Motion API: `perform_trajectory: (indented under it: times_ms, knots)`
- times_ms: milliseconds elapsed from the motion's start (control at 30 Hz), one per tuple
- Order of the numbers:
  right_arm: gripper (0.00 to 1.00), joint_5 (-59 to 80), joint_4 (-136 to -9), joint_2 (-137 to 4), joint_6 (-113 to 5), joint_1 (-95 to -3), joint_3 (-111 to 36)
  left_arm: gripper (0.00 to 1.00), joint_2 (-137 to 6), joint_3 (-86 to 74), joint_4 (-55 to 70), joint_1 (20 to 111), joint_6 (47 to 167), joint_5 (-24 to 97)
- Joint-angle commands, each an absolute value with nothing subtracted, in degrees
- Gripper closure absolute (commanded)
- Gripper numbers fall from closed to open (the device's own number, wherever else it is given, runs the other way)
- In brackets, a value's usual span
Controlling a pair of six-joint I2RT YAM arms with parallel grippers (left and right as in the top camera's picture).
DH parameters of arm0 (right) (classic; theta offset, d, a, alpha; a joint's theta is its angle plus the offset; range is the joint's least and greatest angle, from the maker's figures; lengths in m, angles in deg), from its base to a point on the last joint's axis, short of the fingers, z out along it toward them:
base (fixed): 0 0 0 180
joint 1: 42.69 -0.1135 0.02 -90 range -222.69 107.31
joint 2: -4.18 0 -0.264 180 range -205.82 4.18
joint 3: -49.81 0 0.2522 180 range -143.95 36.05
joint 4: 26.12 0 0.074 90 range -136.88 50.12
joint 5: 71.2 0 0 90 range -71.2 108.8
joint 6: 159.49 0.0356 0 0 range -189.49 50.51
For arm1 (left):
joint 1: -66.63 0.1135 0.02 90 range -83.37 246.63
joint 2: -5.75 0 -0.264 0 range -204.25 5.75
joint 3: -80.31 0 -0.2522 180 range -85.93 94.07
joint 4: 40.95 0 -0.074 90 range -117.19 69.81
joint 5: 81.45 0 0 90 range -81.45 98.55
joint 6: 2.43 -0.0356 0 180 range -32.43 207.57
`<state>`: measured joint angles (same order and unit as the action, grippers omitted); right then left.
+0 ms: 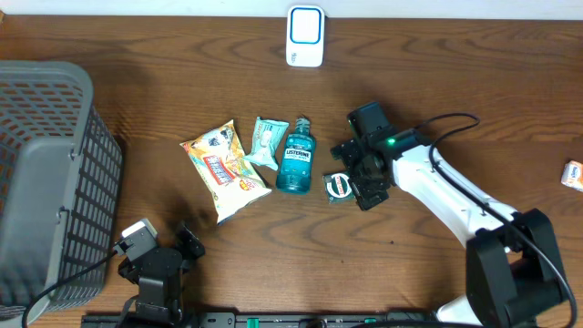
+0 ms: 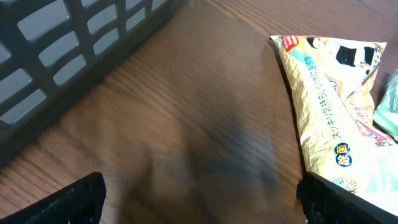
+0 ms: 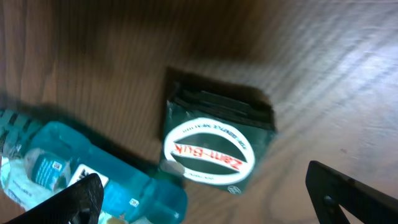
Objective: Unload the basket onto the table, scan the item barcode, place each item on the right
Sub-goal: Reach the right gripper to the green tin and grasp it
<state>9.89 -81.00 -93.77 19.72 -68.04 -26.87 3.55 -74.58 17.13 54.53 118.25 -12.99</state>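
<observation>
Step in hand, as I judge it: pick up the green tin [image 3: 214, 152] so it can be scanned.

- Tin lies flat, label up, at centre of the right wrist view. Its lower left edge is just beside the blue mouthwash bottle [image 1: 294, 157], possibly touching; the blur hides any gap.
- Right gripper [image 3: 202, 186] is released, jaws spread wide above the tin, grasping nothing.
- Left gripper [image 2: 200, 186] is also released and empty, over bare wood at lower left of the overhead view, near the snack bag [image 2: 336, 106].

Come straight down and keep your bottle-side finger off the bottle. Close across the tin's side walls. No barcode shows on the top face, so expect to tilt the tin toward the white scanner [image 1: 305, 36] at top centre.
</observation>
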Motion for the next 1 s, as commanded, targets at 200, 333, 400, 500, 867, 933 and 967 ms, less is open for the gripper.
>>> perform_trajectory:
  times_ms: [200, 333, 400, 500, 867, 933, 967]
  knots:
    - [0.01, 4.49, -75.17, -105.59, 20.24, -68.41, -26.30, 0.02, 3.49, -74.79, 19.27, 54.57, 118.51, -14.00]
    - [0.17, 5.21, -75.21, -109.26, 19.41, -68.39, -26.30, 0.02, 3.49, -74.79, 19.27, 54.57, 118.51, -14.00]
    - [0.28, 6.02, -75.45, -109.72, 17.80, -68.39, -26.30, 0.02, 3.49, -74.79, 19.27, 54.57, 118.51, -14.00]
    - [0.32, 7.81, -76.79, -109.75, 15.24, -68.41, -26.30, 0.02, 3.49, -74.79, 19.27, 54.57, 118.51, -14.00]
    - [0.56, -10.46, -83.50, -109.66, -13.39, -63.91, -31.28, 0.02, 3.49, -74.79, 19.27, 54.57, 118.51, -14.00]
    - [0.57, -14.83, -87.91, -109.66, -19.23, -62.59, -32.77, 0.02, 3.49, -74.79, 19.27, 54.57, 118.51, -14.00]
    - [0.57, -16.62, -90.73, -109.66, -21.72, -61.92, -33.49, 0.02, 3.49, -74.79, 19.27, 54.57, 118.51, -14.00]
